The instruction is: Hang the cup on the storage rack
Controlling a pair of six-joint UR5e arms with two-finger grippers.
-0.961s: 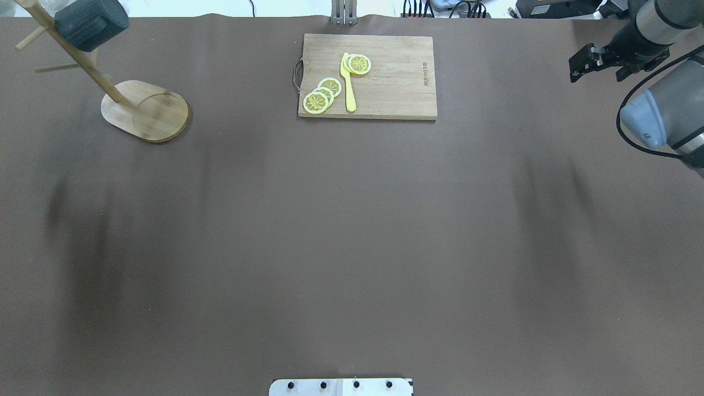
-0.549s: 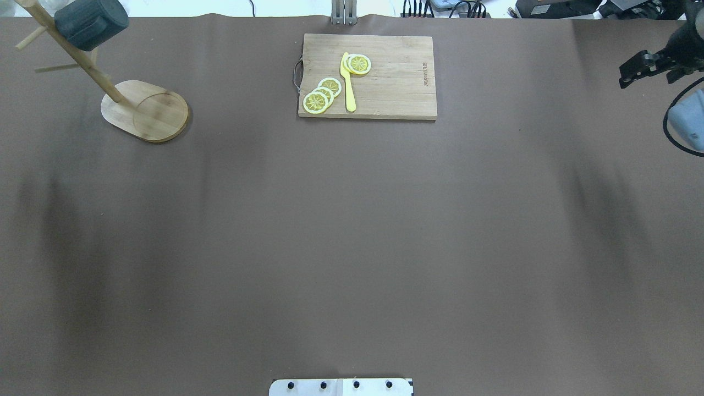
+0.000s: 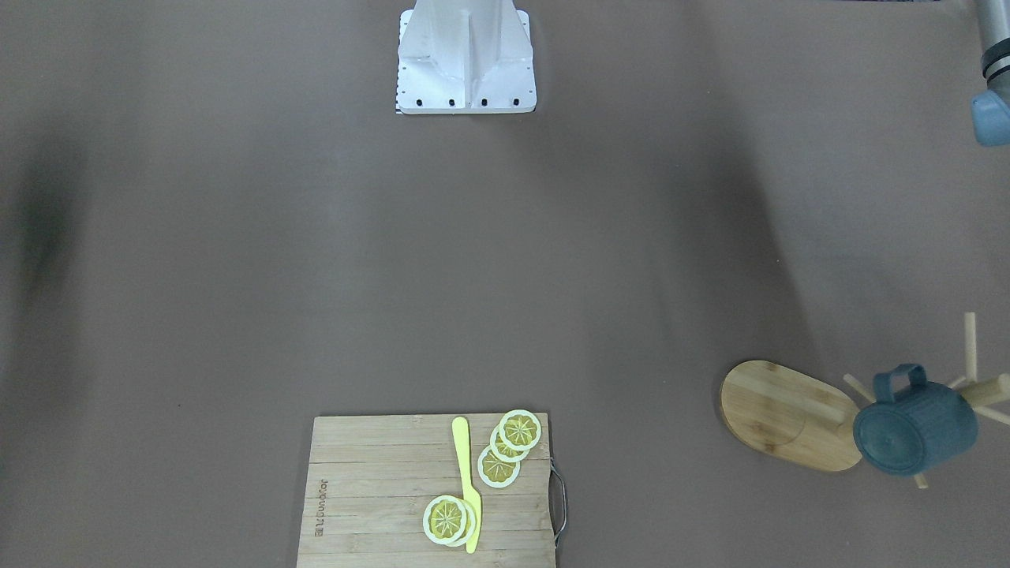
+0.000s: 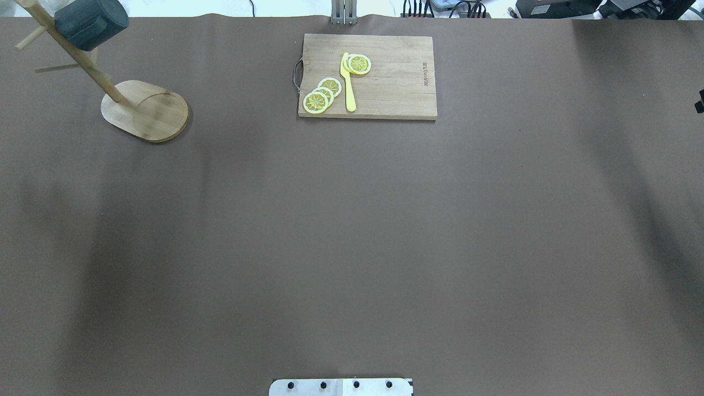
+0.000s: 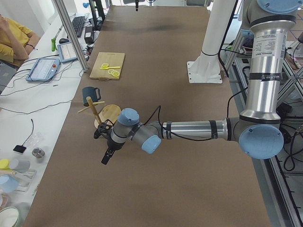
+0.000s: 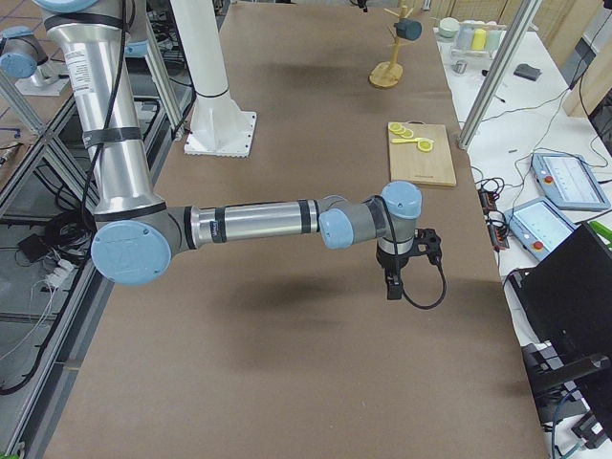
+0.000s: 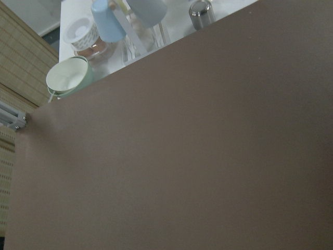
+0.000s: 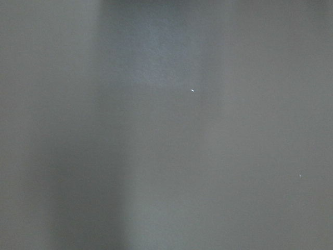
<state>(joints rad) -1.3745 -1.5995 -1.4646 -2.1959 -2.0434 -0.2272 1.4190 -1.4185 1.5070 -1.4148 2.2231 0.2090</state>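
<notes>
Teal cup point(image 3: 915, 430) hangs on the storage rack point(image 3: 781, 414) at lower right of the front view. Its long axis is tilted, closed bottom toward lower left, handle toward frame top. Overhead: cup at upper left, rack top cut off. Only the side views show the left gripper point(image 5: 108, 156) and right gripper point(image 6: 392, 285) (both open). Wrist views: brown table cover point(image 7: 208, 156), with dishes beyond it in the left one.

A wooden cutting board point(image 4: 367, 76) is laid at the middle of the counter's far edge, with its metal handle point(image 4: 297, 75) turned toward the counter's left end. A yellow plastic knife point(image 4: 348, 82) is laid on the board. Three overlapped lemon slices point(image 4: 323, 94) are set beside the knife's handle, and a pair of slices point(image 4: 358, 64) touches its blade. The counter is covered by a brown sheet point(image 4: 352, 231). Beyond the counter's far edge, near its left end, a pale green bowl point(image 7: 69, 77), a light blue cup point(image 7: 108, 21) and a metal tin point(image 7: 201, 13) are seen.
</notes>
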